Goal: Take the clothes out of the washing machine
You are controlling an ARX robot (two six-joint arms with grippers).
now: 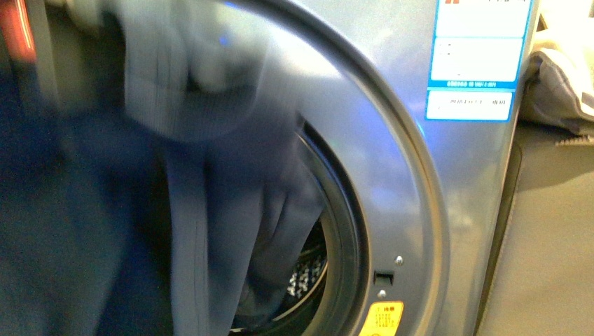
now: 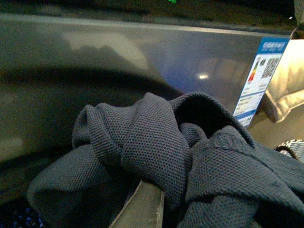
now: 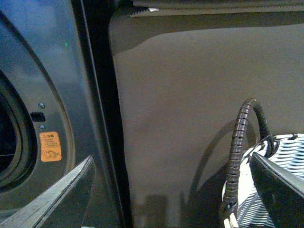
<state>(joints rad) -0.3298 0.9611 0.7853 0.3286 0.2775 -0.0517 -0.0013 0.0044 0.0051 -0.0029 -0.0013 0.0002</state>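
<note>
The clothes (image 1: 203,175), dark blue-grey fabric, hang blurred in front of the washing machine's (image 1: 392,161) round drum mouth in the front view. In the left wrist view my left gripper (image 2: 175,209) is shut on the clothes (image 2: 152,142), which bunch over one finger (image 2: 142,209). The machine's grey front (image 2: 118,52) is behind them. My right gripper (image 3: 173,190) is open and empty beside the washing machine (image 3: 52,85), its fingers (image 3: 57,194) wide apart in front of the upright brown side of the furniture.
A white-and-grey woven basket (image 3: 285,156) with a dark ribbed handle (image 3: 237,147) stands by the right gripper. Beige cushions (image 1: 560,77) lie to the right of the machine. A blue-white label (image 1: 476,56) and an orange sticker (image 3: 50,146) are on its front.
</note>
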